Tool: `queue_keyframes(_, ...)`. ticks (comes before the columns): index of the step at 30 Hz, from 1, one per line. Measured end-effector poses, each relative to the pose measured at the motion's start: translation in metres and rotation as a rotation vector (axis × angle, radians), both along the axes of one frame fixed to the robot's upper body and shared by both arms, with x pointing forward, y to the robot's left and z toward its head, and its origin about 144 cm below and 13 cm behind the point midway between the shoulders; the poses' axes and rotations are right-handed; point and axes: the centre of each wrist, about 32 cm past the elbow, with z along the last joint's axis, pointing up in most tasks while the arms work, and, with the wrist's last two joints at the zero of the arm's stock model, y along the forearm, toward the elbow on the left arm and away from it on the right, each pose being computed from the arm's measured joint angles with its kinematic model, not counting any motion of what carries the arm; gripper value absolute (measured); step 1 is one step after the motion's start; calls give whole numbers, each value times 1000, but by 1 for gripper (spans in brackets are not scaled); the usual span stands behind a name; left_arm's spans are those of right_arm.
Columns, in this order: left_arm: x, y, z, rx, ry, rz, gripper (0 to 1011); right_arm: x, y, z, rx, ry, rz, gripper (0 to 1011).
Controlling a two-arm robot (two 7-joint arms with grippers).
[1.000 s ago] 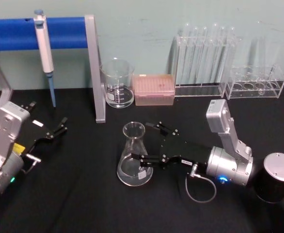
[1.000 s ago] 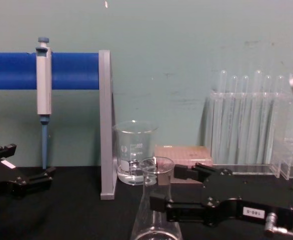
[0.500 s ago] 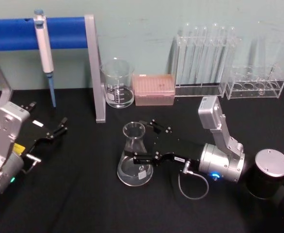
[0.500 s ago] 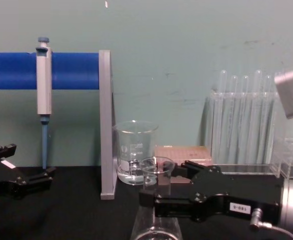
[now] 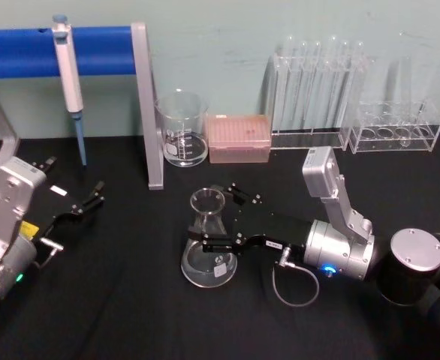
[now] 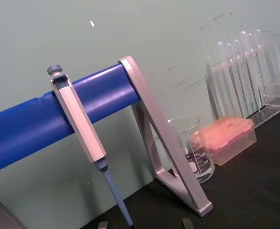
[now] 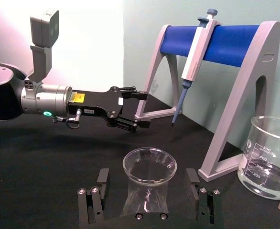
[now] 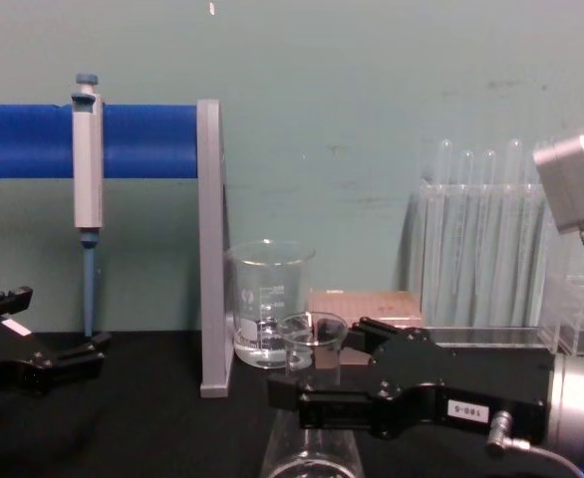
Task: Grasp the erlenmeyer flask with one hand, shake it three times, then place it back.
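Erlenmeyer flask [image 5: 207,266] stands centre-frame, the right gripper's [image 5: 205,214] spread fingers bracketing its neck, seemingly poised to pinch; left gripper [image 5: 73,178] idles lower left, fingers apart.

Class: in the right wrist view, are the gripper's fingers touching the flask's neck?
No: the fingers of the right gripper stand either side of the erlenmeyer flask, with gaps.

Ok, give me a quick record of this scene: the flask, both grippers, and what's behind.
flask: upright on the black table
right gripper: open, fingers either side of the flask's neck, gaps showing
left gripper: open, parked at the table's left
behind: beaker, pink tip box, pipette on blue stand
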Motion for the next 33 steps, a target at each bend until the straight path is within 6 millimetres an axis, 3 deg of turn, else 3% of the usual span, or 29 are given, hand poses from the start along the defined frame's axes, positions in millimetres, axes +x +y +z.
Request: queue_keyframes(33,0,0,0,0,0,0,1001,-1,-1,1,-2,-3,-9,1000)
